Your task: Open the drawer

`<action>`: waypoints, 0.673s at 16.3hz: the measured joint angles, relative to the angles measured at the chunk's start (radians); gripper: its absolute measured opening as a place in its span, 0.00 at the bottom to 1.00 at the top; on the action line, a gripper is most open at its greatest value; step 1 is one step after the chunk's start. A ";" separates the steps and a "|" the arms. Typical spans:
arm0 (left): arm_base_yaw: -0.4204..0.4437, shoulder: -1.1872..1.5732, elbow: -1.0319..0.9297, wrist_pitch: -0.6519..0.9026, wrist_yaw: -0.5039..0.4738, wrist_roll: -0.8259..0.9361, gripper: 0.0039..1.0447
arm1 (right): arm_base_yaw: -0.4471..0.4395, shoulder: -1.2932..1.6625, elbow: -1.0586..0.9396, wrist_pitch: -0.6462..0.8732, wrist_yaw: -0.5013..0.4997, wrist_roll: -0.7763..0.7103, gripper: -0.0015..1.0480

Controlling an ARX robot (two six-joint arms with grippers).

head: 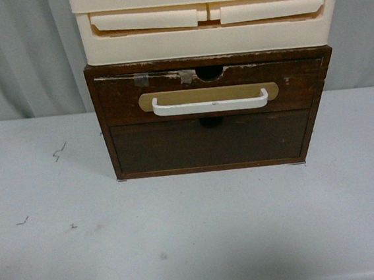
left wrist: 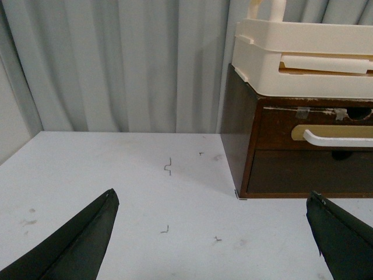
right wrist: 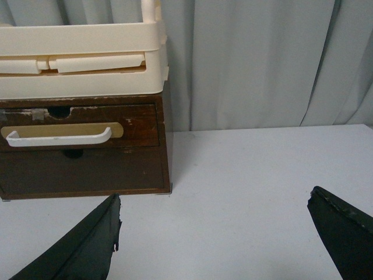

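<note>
The drawer [head: 117, 100] is wide, dark brown and worn, with a white bar handle [head: 210, 104] on a tan oval plate, a semicircular notch and grey tape on its top edge. It sits shut in a brown cabinet [head: 318, 54] at the back of the table. It also shows in the left wrist view [left wrist: 274, 125] and the right wrist view [right wrist: 140, 119]. My left gripper [left wrist: 213, 201] is open and empty over the table, short of the cabinet's left corner. My right gripper [right wrist: 213, 201] is open and empty, short of its right corner. Neither arm shows in the front view.
A plain dark brown handle-less panel [head: 210, 141] sits below the drawer. A cream plastic drawer unit [head: 205, 19] stands on top of the cabinet. The white table [head: 196, 238] has small dark scuffs [head: 59, 151]. Grey curtains [left wrist: 116, 64] hang behind.
</note>
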 joint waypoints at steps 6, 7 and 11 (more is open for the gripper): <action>0.000 0.000 0.000 0.000 0.000 0.000 0.94 | 0.000 0.000 0.000 0.000 0.000 0.000 0.94; 0.000 0.000 0.000 0.000 0.000 0.000 0.94 | 0.000 0.000 0.000 0.000 0.000 0.000 0.94; 0.000 0.000 0.000 0.000 0.000 0.000 0.94 | 0.000 0.000 0.000 0.000 0.000 0.000 0.94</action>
